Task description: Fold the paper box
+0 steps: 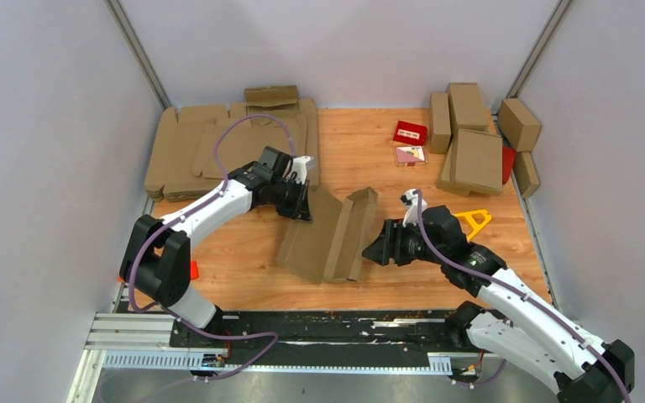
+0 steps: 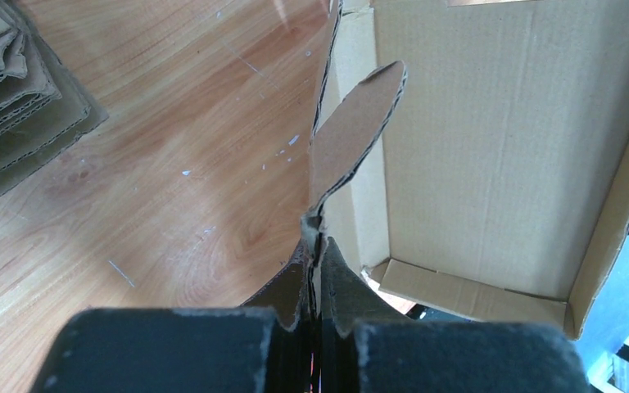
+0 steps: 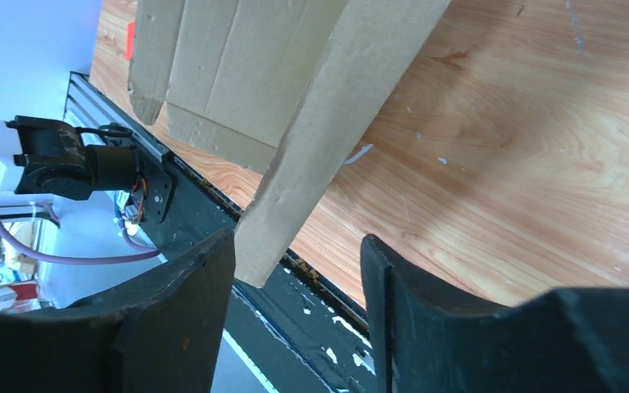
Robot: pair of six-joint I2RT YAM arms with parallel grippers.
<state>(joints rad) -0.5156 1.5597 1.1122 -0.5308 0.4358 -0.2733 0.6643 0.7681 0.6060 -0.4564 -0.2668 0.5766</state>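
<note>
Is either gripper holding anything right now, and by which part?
The left gripper pinches the paper box by a flap edge, beside its rounded tab. The right gripper is open around a box wall, holding nothing.

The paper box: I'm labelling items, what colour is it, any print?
Plain brown, no print; the paper box shows best in the left wrist view.

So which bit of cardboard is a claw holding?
The half-folded box mid-table, pinched by the left claw; the flat pile and folded boxes lie untouched.
</note>
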